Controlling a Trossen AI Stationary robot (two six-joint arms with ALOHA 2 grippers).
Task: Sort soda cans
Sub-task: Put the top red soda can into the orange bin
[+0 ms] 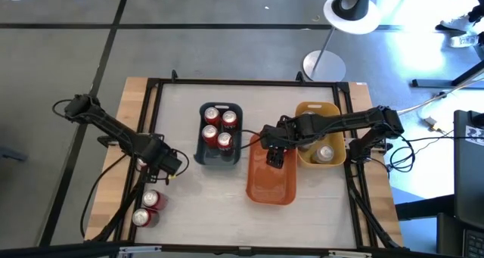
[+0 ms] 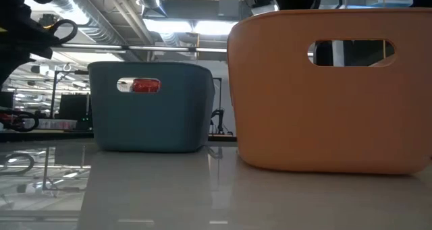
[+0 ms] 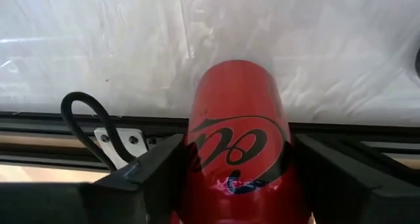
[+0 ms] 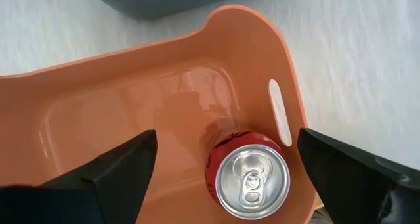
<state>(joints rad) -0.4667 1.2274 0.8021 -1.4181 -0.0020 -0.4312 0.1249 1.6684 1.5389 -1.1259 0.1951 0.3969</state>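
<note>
Left end effector on a red can, right one released over the orange bin

The left end effector (image 1: 165, 166) straddles a red can (image 3: 239, 142), its fingers (image 3: 147, 178) at the can's sides; whether it is grasping, I cannot tell. Just beside it two red cans (image 1: 147, 209) lie on the desk (image 1: 204, 205). The right end effector (image 4: 226, 161) hangs wide apart above an upright red-walled can (image 4: 251, 178) inside the orange bin (image 4: 131, 99)
</note>
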